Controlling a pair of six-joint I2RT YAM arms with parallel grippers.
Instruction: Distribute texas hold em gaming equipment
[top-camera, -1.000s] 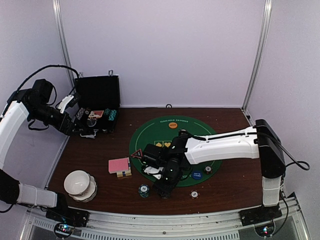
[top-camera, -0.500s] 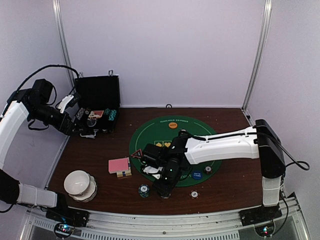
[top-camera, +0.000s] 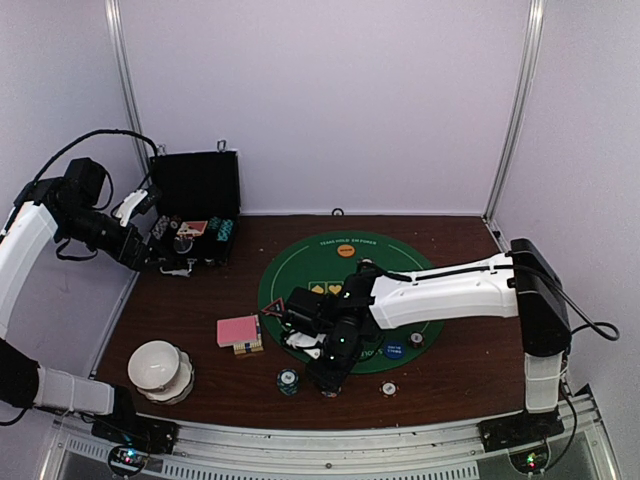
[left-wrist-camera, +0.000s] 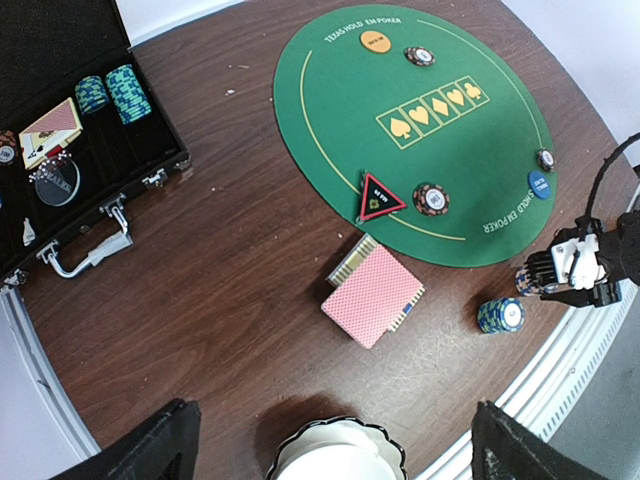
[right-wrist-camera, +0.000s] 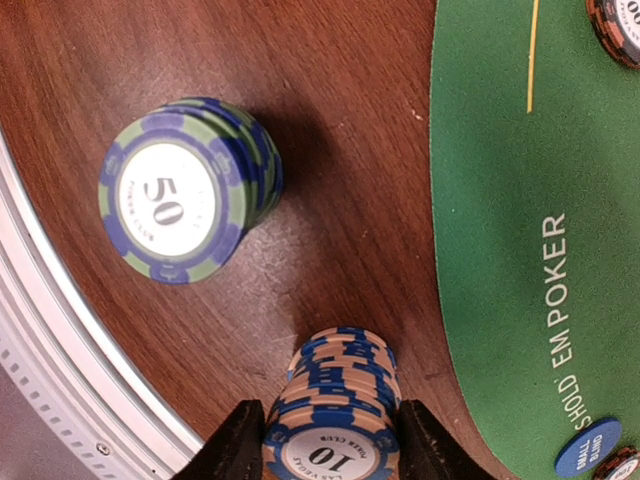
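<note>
Fingers (right-wrist-camera: 237, 447) of the right gripper (right-wrist-camera: 333, 428) are squeezing both sides of the blue 10 chip stack (right-wrist-camera: 335, 395) at the frame's bottom, beside the green mat (right-wrist-camera: 500, 200), and I am guessing those hard, slippery, loose chips need a low hold.

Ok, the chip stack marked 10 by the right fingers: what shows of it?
The chip stack marked 10 is several blue-and-peach striped discs, plastic-looking, with a white top label. It stands upright on the brown table, just off the green mat, apart from the stack marked 50. The right gripper's fingers flank it closely on both sides; contact is unclear.
</note>
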